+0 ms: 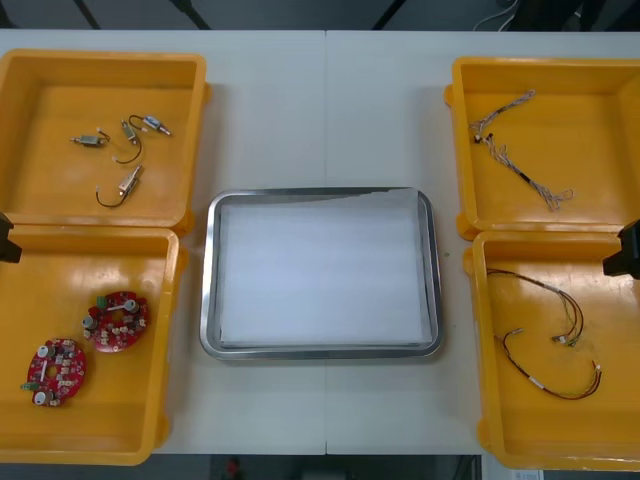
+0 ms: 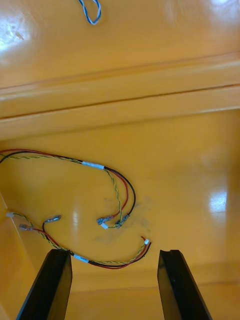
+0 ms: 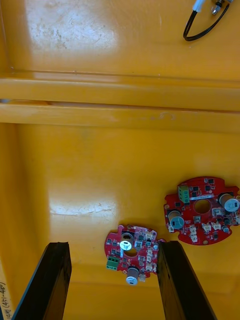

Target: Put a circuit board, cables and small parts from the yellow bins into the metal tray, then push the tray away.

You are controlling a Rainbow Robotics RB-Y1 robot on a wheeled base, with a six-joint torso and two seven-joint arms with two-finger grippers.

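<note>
Both grippers are held released, with fingers apart and nothing grasped. The left gripper (image 3: 114,245) is poised over the near left yellow bin (image 1: 150,420), where two round red circuit boards (image 1: 117,320) are laid side by side. The right gripper (image 2: 114,252) is held above the red and yellow cables (image 2: 93,165) in the near right bin (image 1: 520,420). The metal tray (image 1: 320,351), white inside, is set on the surface (image 1: 320,110) between the bins.
</note>
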